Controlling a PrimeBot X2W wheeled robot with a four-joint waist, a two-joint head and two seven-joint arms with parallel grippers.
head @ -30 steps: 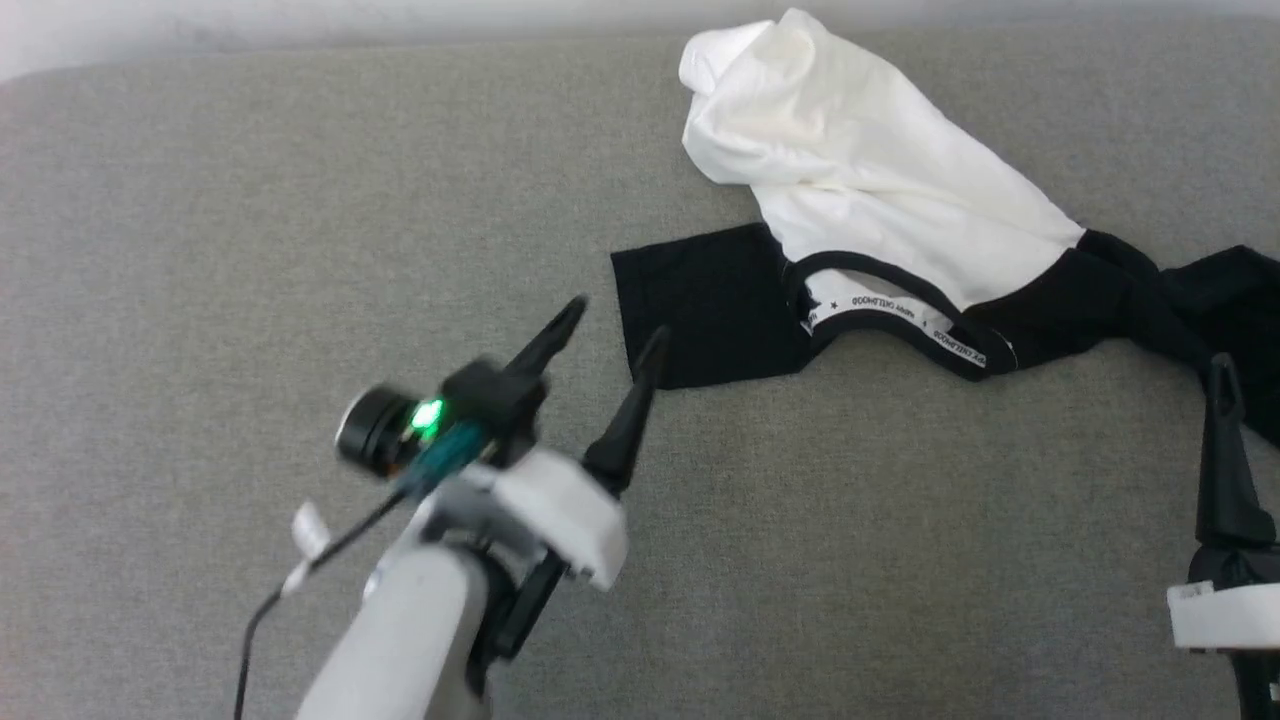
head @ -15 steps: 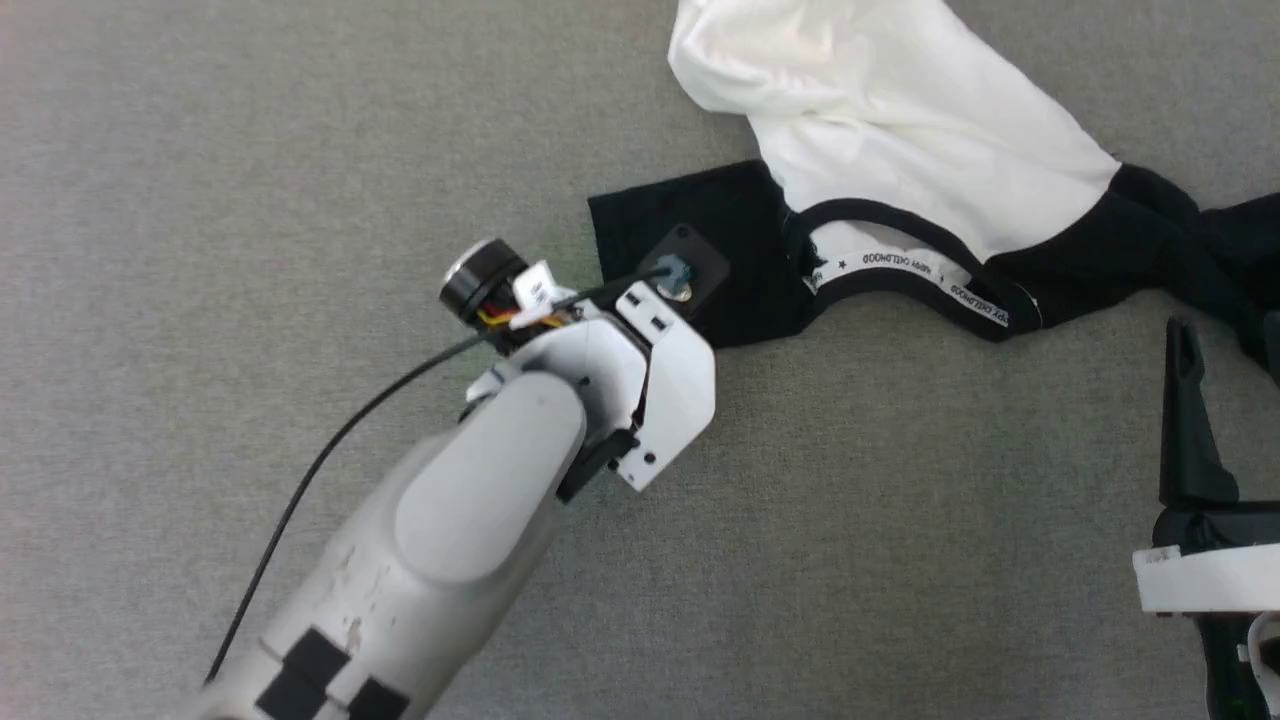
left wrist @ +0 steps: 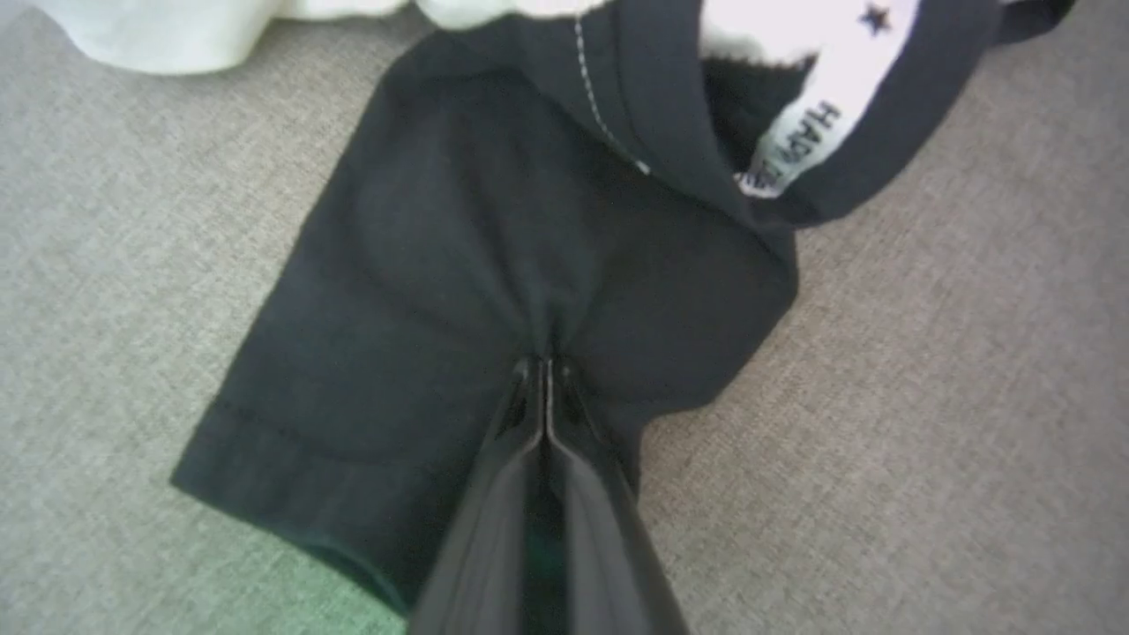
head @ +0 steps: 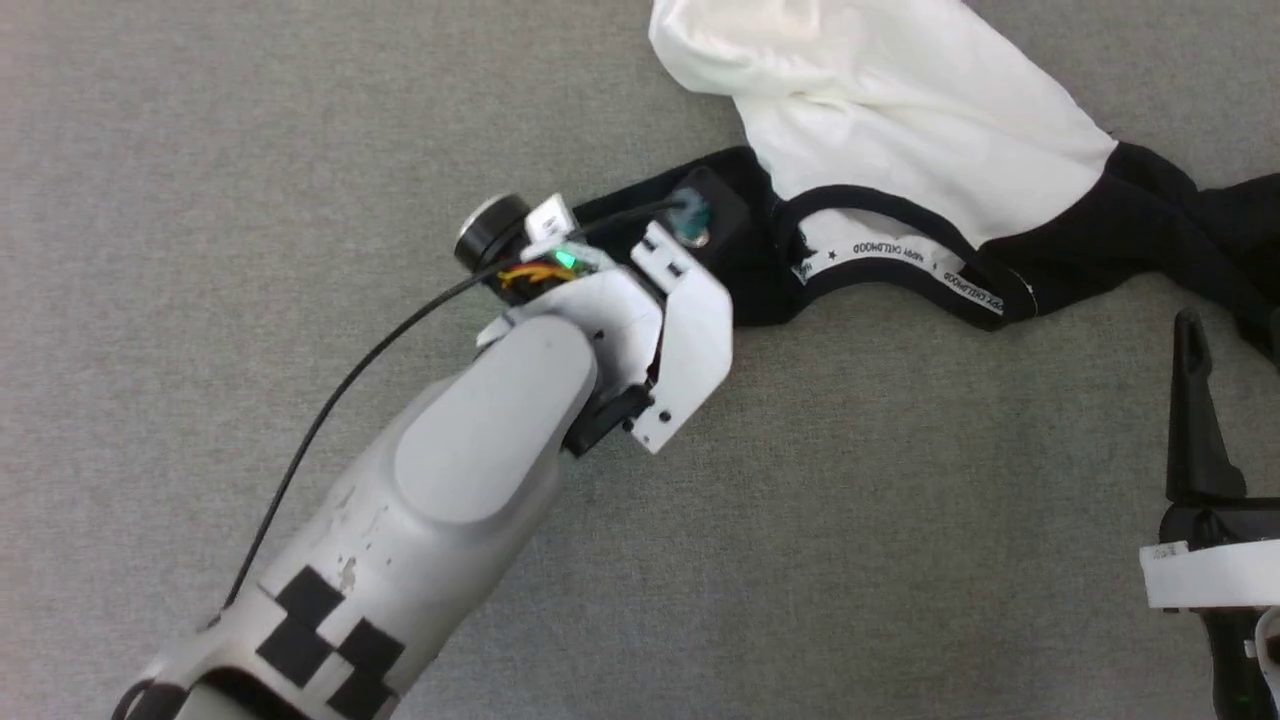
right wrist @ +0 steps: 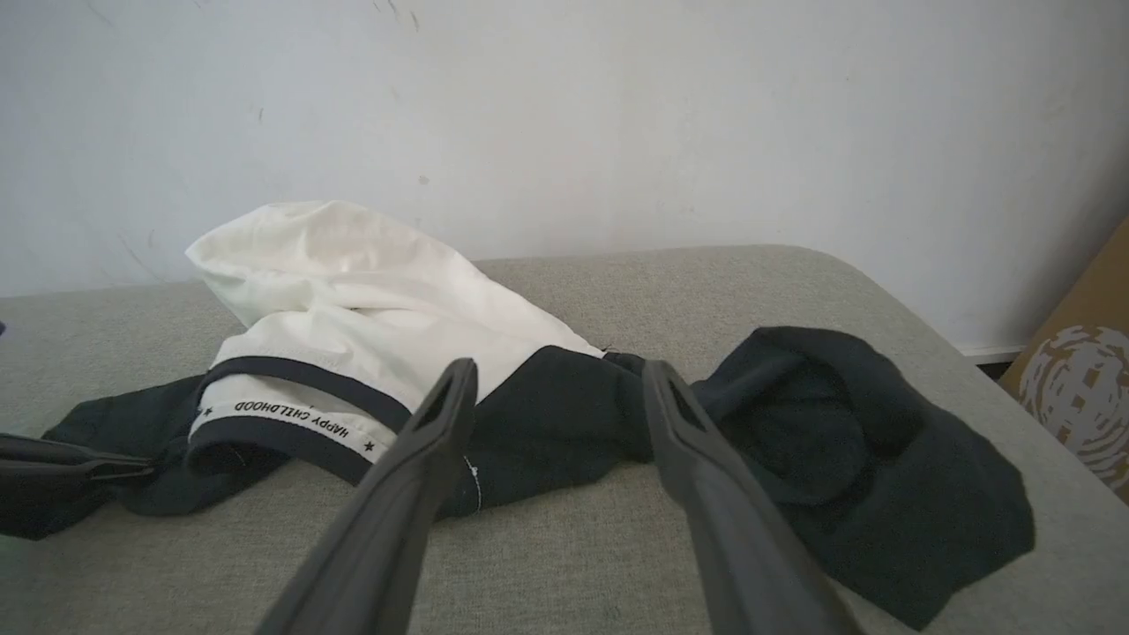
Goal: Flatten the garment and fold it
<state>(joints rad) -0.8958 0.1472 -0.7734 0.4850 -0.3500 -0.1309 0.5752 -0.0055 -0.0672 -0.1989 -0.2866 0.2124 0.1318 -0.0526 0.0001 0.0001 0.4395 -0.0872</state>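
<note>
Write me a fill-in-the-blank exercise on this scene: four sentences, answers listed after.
1. The left tool is shut on a ____ sleeve of the garment.
2. The right tool stands with its jaws ____.
3. The garment's body is ____ in colour.
4. Its neck tape reads HAPPY ____.
Missing words: black; open; white; CHILDHOOD.

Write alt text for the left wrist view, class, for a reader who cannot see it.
The shut left hand pinches the black sleeve of a shirt lying on a grey cushion. The collar, with white lettered tape, lies at upper right.
</note>
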